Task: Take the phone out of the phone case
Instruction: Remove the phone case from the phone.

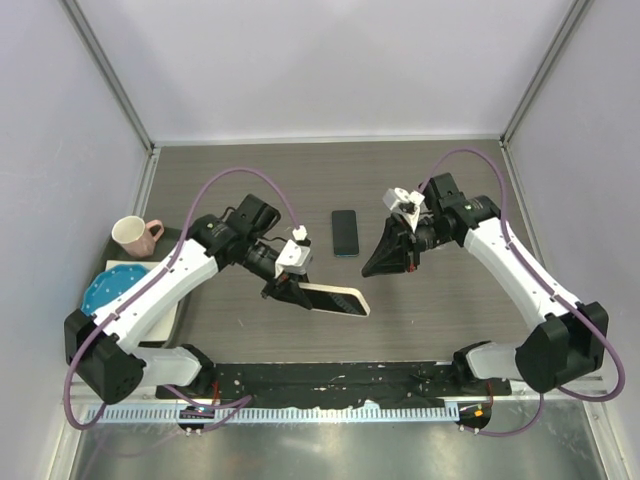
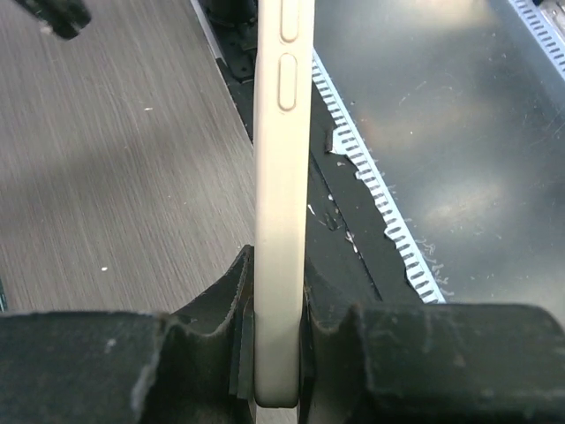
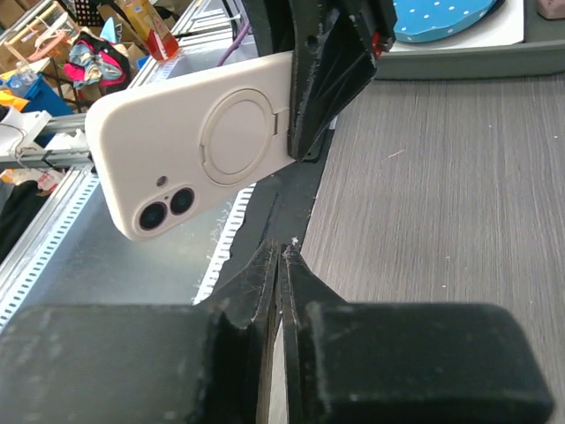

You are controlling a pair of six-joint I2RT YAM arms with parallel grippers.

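Clamping the cream phone case [image 1: 335,299] by one end, the left end effector [image 2: 279,309] held it raised near the table's [image 1: 250,190] front edge. The right end effector [image 3: 280,256] hovered close by, fingers pressed together on nothing. A dark phone [image 1: 345,232] lay flat on the table, well apart. The phone was still in the case, its dark front showing; opening the right end effector to grip it seemed next.
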